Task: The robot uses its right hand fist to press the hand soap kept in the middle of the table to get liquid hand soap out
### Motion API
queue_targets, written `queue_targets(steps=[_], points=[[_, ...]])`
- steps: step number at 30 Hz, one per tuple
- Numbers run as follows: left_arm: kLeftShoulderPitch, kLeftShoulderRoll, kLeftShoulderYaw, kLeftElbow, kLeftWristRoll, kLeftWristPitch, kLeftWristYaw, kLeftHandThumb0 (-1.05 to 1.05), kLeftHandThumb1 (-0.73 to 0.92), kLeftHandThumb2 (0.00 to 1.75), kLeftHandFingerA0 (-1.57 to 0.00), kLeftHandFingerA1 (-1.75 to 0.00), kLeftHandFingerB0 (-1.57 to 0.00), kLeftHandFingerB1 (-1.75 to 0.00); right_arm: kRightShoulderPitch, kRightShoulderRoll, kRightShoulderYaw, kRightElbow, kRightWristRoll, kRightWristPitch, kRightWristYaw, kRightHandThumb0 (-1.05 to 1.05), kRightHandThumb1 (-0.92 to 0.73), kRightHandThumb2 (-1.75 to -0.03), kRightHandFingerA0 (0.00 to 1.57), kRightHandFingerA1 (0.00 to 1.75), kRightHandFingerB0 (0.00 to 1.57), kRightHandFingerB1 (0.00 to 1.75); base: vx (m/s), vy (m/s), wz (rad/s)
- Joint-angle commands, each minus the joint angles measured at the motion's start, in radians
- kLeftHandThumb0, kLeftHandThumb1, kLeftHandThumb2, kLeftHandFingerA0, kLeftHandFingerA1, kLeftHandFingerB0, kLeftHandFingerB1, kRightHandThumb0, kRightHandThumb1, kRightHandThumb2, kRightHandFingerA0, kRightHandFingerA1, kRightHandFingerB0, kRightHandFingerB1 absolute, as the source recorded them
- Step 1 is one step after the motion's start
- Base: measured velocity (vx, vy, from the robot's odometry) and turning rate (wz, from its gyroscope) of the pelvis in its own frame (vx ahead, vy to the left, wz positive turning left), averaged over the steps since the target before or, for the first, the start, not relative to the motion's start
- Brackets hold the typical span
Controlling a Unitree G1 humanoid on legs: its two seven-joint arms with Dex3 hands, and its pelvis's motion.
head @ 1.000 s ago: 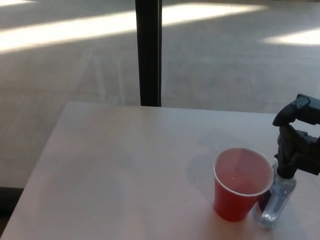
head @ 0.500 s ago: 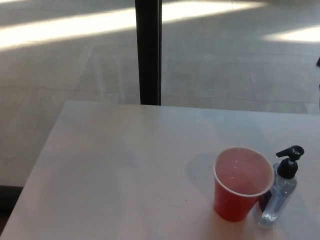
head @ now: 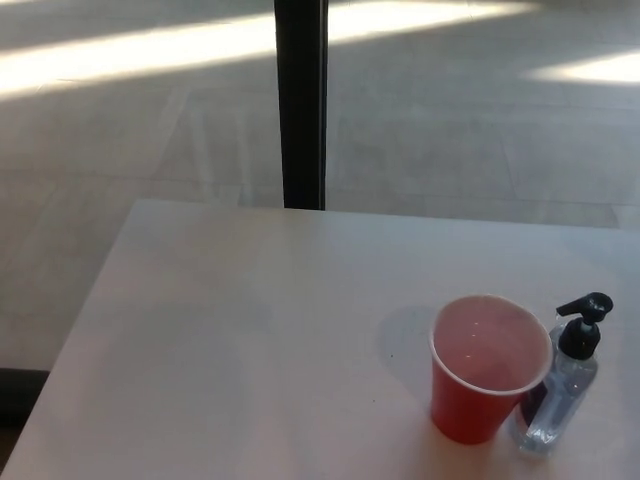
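Note:
A clear hand soap bottle (head: 558, 395) with a black pump head (head: 582, 318) stands upright on the white table (head: 240, 330), near its front right. Its spout points left and slightly down. A red plastic cup (head: 487, 368) stands just left of the bottle, touching or nearly touching it, and hides the bottle's lower left side. Neither of my hands shows in the head view.
A black vertical post (head: 300, 100) rises behind the table's far edge. Beyond it lies a grey floor with bright sunlit bands. The table's left edge runs diagonally down toward the lower left corner.
My right hand, which sat on the pump head a second ago, has lifted away to the right and left the picture. The bottle and cup stay in place.

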Motion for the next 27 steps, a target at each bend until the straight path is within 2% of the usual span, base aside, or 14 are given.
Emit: queue_targets(steps=[1,2,3,6,9,12,16,17,19,20,21,22,23,27], points=[[0.002,0.019,-0.003,0.002,0.003,-0.020,0.005,0.07,0.38,1.01,-0.88,-1.03,-0.72,-0.89,0.122,-0.036,-0.126,0.125,-0.064,-0.097,-0.028,-0.30,-0.57,-1.17,1.28,1.40,0.87,1.14,0.00,0.000,0.00],[0.006,0.020,-0.007,-0.003,0.006,-0.022,0.002,0.09,0.37,1.01,-0.89,-1.03,-0.74,-0.89,0.157,-0.036,-0.145,0.153,-0.079,-0.125,-0.028,-0.32,-0.57,-1.16,1.27,1.40,0.86,1.15,0.00,0.000,0.00],[0.004,0.017,-0.008,-0.011,0.007,-0.019,0.007,0.07,0.40,1.01,-0.89,-1.03,-0.72,-0.89,0.180,-0.036,-0.175,0.185,-0.082,-0.129,-0.048,-0.28,-0.56,-1.03,1.05,1.75,0.81,1.29,0.00,0.000,0.00],[0.001,0.021,-0.013,-0.002,0.010,-0.023,0.005,0.08,0.39,1.00,-0.90,-1.03,-0.72,-0.88,0.273,0.009,-0.240,0.285,-0.112,-0.224,-0.087,-0.29,-0.59,-0.97,1.07,1.75,0.81,1.18,0.00,0.000,0.00],[-0.007,0.020,-0.006,-0.005,0.002,-0.018,0.011,0.10,0.41,1.02,-0.90,-1.03,-0.70,-0.88,0.339,0.054,-0.262,0.323,-0.135,-0.290,-0.120,-0.25,-0.53,-1.05,1.08,1.75,0.85,1.14,0.00,0.000,0.00],[-0.016,0.024,-0.005,0.009,0.000,-0.019,0.002,0.10,0.38,1.00,-0.86,-1.00,-0.70,-0.87,0.405,0.139,-0.313,0.380,-0.145,-0.349,-0.200,-0.25,-0.58,-0.90,1.06,1.75,0.85,1.00,0.00,0.000,0.00],[-0.017,0.024,-0.007,-0.001,0.001,-0.014,0.002,0.12,0.42,1.00,-0.85,-1.00,-0.70,-0.87,0.438,0.182,-0.321,0.489,-0.184,-0.452,-0.277,-0.24,-0.61,-0.96,1.09,1.75,0.85,1.02,0.00,0.000,0.00],[-0.019,0.021,-0.005,-0.007,-0.001,-0.007,0.008,0.12,0.42,1.01,-0.87,-1.01,-0.71,-0.87,0.450,0.191,-0.322,0.548,-0.191,-0.491,-0.288,-0.29,-0.60,-1.11,1.35,1.39,0.83,0.95,0.00,0.000,0.00],[-0.020,0.018,-0.009,-0.013,0.003,-0.002,0.015,0.12,0.42,1.01,-0.86,-1.00,-0.69,-0.86,0.461,0.208,-0.324,0.628,-0.198,-0.541,-0.321,-0.26,-0.58,-1.10,1.34,1.37,0.88,0.98,0.00,0.000,0.00],[-0.019,0.017,-0.008,-0.017,0.001,0.001,0.015,0.11,0.43,1.01,-0.85,-1.00,-0.68,-0.86,0.461,0.210,-0.320,0.658,-0.203,-0.545,-0.341,-0.23,-0.59,-0.97,1.18,1.62,0.92,1.03,0.00,0.000,0.00],[-0.019,0.014,0.000,-0.016,-0.006,-0.003,0.014,0.13,0.39,1.01,-0.87,-1.03,-0.68,-0.87,0.462,0.223,-0.317,0.701,-0.201,-0.554,-0.362,-0.27,-0.59,-0.84,1.17,1.66,0.86,0.99,0.00,0.000,0.00],[-0.018,0.013,0.003,-0.015,-0.010,-0.005,0.013,0.13,0.39,1.01,-0.87,-1.03,-0.68,-0.87,0.461,0.227,-0.314,0.719,-0.198,-0.562,-0.368,-0.27,-0.59,-0.84,1.17,1.66,0.86,0.99,0.00,0.000,0.00],[-0.008,0.012,0.002,-0.026,-0.009,-0.009,0.007,0.11,0.39,1.01,-0.85,-1.02,-0.69,-0.88,0.480,0.253,-0.289,0.732,-0.211,-0.556,-0.372,-0.36,-0.76,-0.67,0.78,1.52,0.63,0.71,0.00,0.000,0.00],[-0.004,0.010,-0.002,-0.032,-0.004,-0.010,0.009,0.09,0.42,1.00,-0.82,-0.99,-0.68,-0.86,0.508,0.271,-0.225,0.769,-0.256,-0.555,-0.394,-0.40,-0.79,-0.66,0.84,1.37,0.50,0.53,0.00,0.000,0.00]])
